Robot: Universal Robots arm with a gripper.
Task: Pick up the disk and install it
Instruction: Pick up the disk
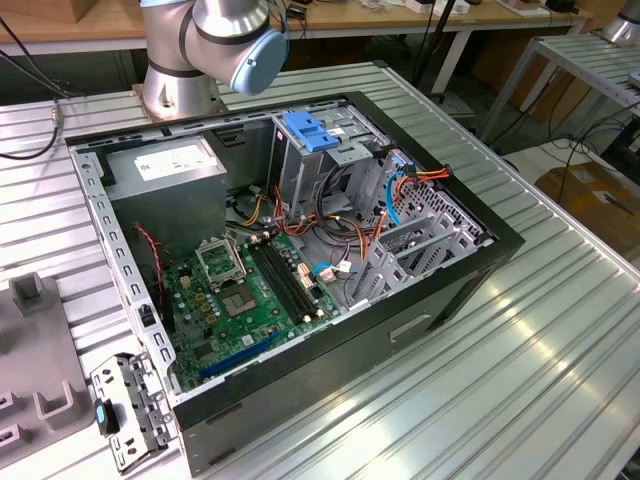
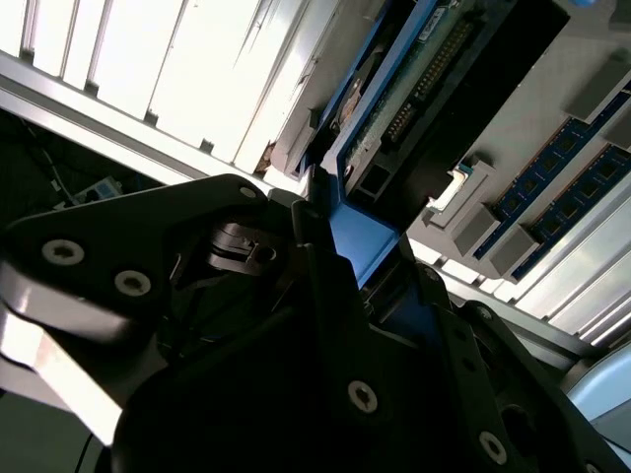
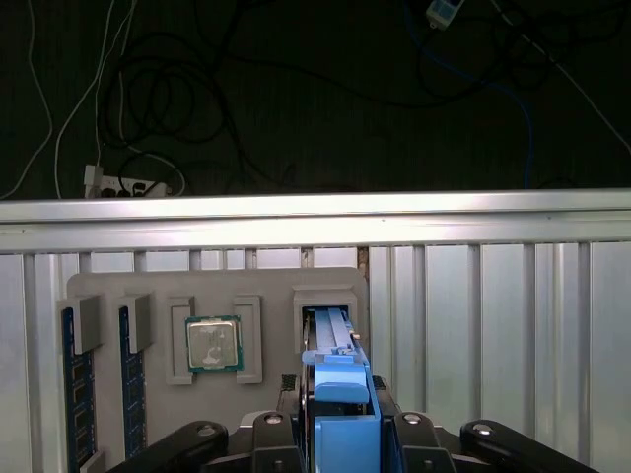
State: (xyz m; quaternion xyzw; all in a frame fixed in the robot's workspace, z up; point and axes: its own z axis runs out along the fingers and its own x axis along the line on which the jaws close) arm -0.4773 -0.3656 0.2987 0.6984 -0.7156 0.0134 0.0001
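The disk (image 3: pixel 329 333) stands on edge in a slot of a grey holder tray (image 3: pixel 261 288). Its blue plastic carrier edge (image 3: pixel 341 434) points toward the wrist. In the first wrist view my gripper (image 3: pixel 341 396) has its black fingers on either side of that blue edge, shut on it. In the second wrist view the disk (image 2: pixel 414 84) shows its green circuit-board side and connector row, and the gripper (image 2: pixel 340 232) pinches the blue carrier. In the exterior view the arm's base and a joint (image 1: pixel 235 45) stand behind the open computer case (image 1: pixel 490 255).
The holder tray also carries a processor chip (image 3: pixel 214 345) and two memory sticks (image 3: pixel 77 384). Just beyond it runs the table's edge rail (image 3: pixel 315 209). Inside the case are a drive cage with a blue latch (image 1: pixel 305 130), a motherboard (image 1: pixel 250 290) and a grey power supply box (image 1: pixel 165 165).
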